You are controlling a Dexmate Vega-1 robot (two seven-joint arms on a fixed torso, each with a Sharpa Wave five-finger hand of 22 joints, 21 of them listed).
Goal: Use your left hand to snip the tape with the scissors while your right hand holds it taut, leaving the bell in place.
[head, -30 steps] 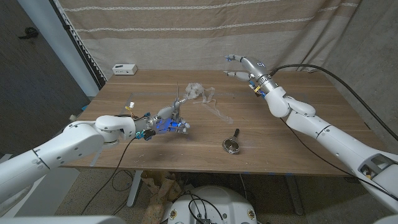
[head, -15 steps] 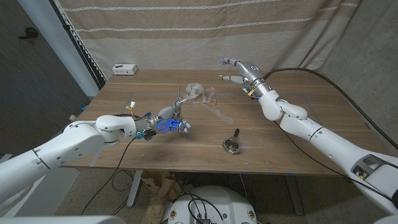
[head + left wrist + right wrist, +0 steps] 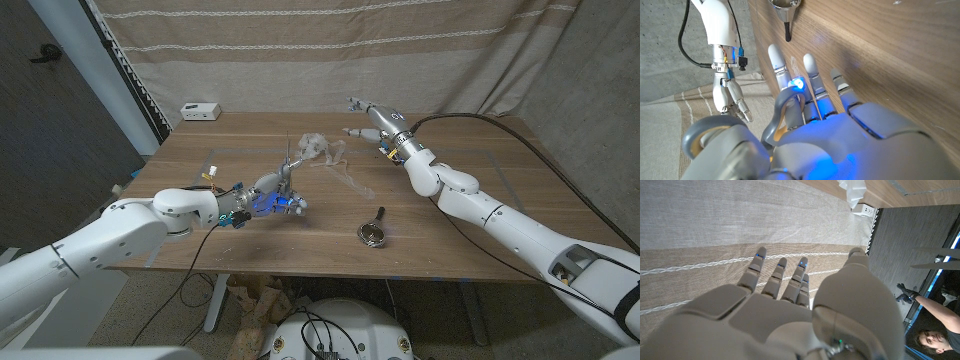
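Note:
My left hand (image 3: 268, 199) grips the grey-handled scissors (image 3: 287, 166) over the table's left middle, with the blades pointing up toward the far side. In the left wrist view a grey handle loop (image 3: 784, 107) sits among my fingers. A crumpled wad of clear tape (image 3: 318, 147) lies just beyond the blade tips, and a strip of it trails toward the table's middle. My right hand (image 3: 364, 116) hovers open, fingers spread, above the far side just right of the wad (image 3: 854, 190). The silver bell (image 3: 373, 233) with a black handle lies near the front edge.
A small white box (image 3: 200, 110) sits at the table's far left corner. A beige curtain hangs behind the table (image 3: 480, 210). A person (image 3: 936, 339) shows at the edge of the right wrist view. The bell (image 3: 785, 6) and my right hand (image 3: 728, 98) show in the left wrist view.
My right arm has swung leftward, bringing the open hand closer to the tape wad. The left hand, scissors, tape and bell have stayed put.

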